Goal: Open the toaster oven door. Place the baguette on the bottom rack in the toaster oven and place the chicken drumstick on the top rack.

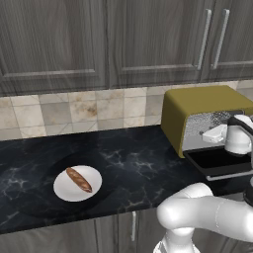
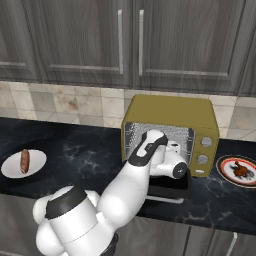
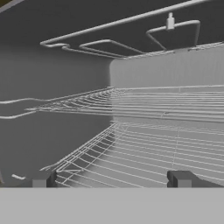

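Note:
The mustard-yellow toaster oven (image 1: 197, 106) (image 2: 170, 117) stands on the black counter. The toaster oven door (image 1: 217, 159) (image 2: 169, 186) lies folded down and open. My gripper (image 3: 111, 179) sits at the oven mouth, open, with nothing between its fingertips (image 3: 181, 178). In the hand view the top rack (image 3: 153, 103) and the bottom rack (image 3: 153, 148) are both bare wire mesh. The baguette (image 1: 79, 179) (image 2: 24, 161) lies on a white plate (image 1: 64, 190) far left of the oven. The chicken drumstick (image 2: 241, 170) rests on a patterned plate (image 2: 225, 167) right of the oven.
Grey wall cabinets (image 1: 123, 39) hang above a tiled backsplash (image 1: 74, 111). The black marble counter (image 1: 133, 163) runs between the white plate and the oven. My arm's white elbow (image 1: 197, 210) rises in front of the counter edge. Heating rods (image 3: 109, 46) line the oven ceiling.

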Robot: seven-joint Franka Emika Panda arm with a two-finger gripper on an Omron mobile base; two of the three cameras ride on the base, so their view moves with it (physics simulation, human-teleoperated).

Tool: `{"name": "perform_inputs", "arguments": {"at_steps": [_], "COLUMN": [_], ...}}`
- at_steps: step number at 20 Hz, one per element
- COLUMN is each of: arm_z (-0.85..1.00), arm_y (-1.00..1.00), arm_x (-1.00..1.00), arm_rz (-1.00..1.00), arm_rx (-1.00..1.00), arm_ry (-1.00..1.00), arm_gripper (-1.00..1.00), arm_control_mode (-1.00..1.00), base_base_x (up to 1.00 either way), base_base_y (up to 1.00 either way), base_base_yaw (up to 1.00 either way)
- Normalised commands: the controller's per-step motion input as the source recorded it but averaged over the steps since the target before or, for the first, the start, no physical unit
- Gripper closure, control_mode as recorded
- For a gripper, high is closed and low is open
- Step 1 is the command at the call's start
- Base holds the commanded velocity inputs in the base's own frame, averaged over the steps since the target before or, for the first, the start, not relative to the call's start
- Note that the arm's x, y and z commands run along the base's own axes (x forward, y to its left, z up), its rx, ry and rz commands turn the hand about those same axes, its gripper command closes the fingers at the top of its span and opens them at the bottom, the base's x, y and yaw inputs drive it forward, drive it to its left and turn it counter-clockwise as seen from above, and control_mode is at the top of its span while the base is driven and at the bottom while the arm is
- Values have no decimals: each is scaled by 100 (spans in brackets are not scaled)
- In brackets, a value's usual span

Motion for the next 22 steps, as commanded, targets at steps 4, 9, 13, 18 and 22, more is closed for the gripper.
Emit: {"name": "perform_inputs", "arguments": {"at_steps": [4, 9, 13, 18, 22], "arm_z": [-2, -5, -13, -15, -5], "arm_y": [0, 0, 0, 0, 0], "arm_x": [9, 12, 5, 10, 19], "arm_rz": [0, 0, 0, 0, 0], "arm_rx": [0, 0, -1, -3, -1], "arm_ry": [0, 0, 0, 1, 2], "arm_gripper": [-100, -100, -100, -100, -100], "arm_control_mode": [-100, -100, -100, -100, -100], "base_base_x": [0, 0, 0, 0, 0], "base_base_y": [0, 0, 0, 0, 0], "base_base_yaw": [0, 0, 0, 0, 0]}}
